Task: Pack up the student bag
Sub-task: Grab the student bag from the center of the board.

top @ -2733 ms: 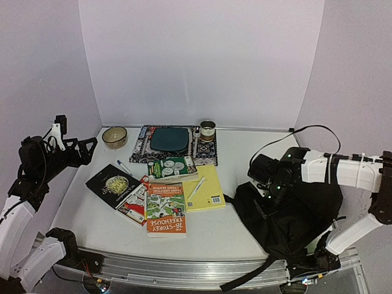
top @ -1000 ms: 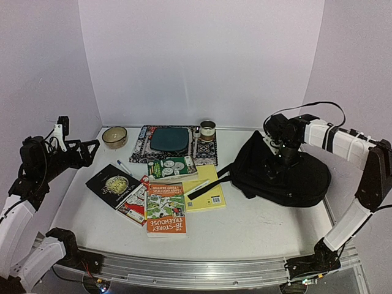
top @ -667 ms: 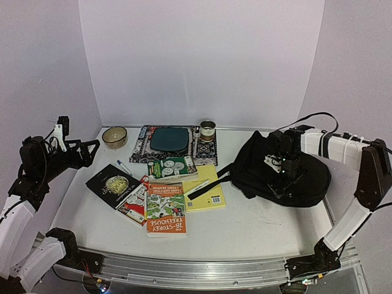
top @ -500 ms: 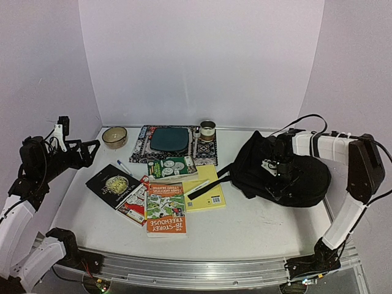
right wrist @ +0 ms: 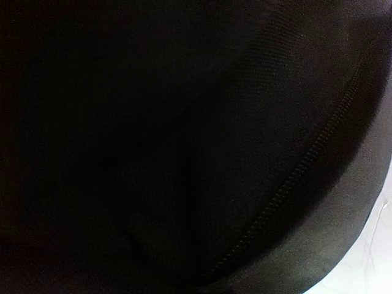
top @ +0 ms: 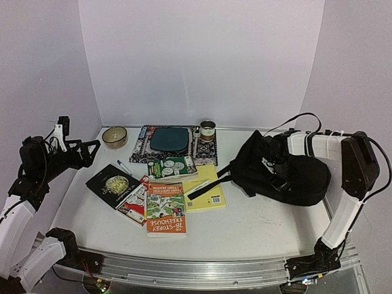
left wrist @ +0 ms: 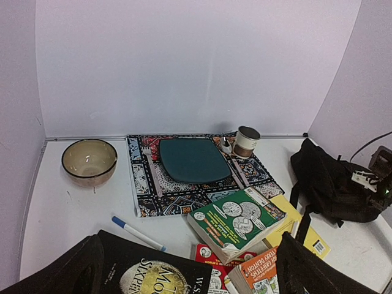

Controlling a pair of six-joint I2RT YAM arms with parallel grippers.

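The bag [top: 300, 177] is plain black, zip [right wrist: 294, 177] included, on a white table [top: 245, 226] between pale lilac walls [top: 202, 61]. The mat [top: 142, 152] has a dense red, blue, black and white ornament, with a plain dark teal pad [top: 169, 139] on it, a beige bowl [top: 114, 136] with a brown rim to its left, and a brown cup [top: 207, 130] with a pale top at its right end. In front of the mat lie a green book [top: 171, 166] with whitish rounds, an orange book [top: 165, 211] with a green cartoon picture, a black book [top: 110, 182] with a gold emblem, a red-and-white book [top: 131, 207], a yellow notepad [top: 211, 191] and a white pen [top: 124, 166] with a blue cap.
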